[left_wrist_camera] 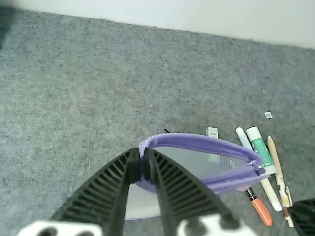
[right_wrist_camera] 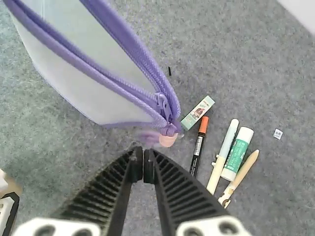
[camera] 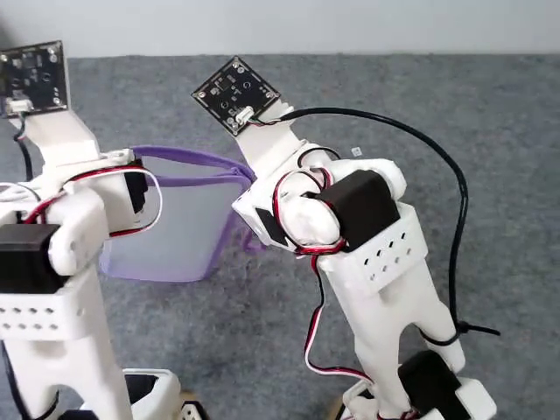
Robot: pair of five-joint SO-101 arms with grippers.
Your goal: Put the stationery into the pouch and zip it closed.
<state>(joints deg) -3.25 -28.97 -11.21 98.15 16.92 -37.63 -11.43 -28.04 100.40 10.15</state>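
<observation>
A see-through pouch (camera: 175, 229) with a purple zipper rim (left_wrist_camera: 197, 143) hangs above the grey carpet between the two arms, its mouth open. My left gripper (left_wrist_camera: 142, 166) is shut on one end of that rim. At the other end, my right gripper (right_wrist_camera: 143, 158) is shut, and a blurred purple tab (right_wrist_camera: 146, 137) from the pouch's end reaches its tips. The zipper slider (right_wrist_camera: 162, 102) sits near that end. Outside the pouch lie a small box (right_wrist_camera: 198, 112), an orange marker (right_wrist_camera: 198, 146), a white pen (right_wrist_camera: 223, 155), a green glue stick (right_wrist_camera: 237, 152) and a cream pen (right_wrist_camera: 241, 177).
A pink item (right_wrist_camera: 167, 140) peeks out beside the pouch's end. A tiny white scrap (right_wrist_camera: 278, 133) and a small black speck (right_wrist_camera: 170, 71) lie on the carpet. A black cable (camera: 437, 184) loops over the right arm. A pale wall borders the far side.
</observation>
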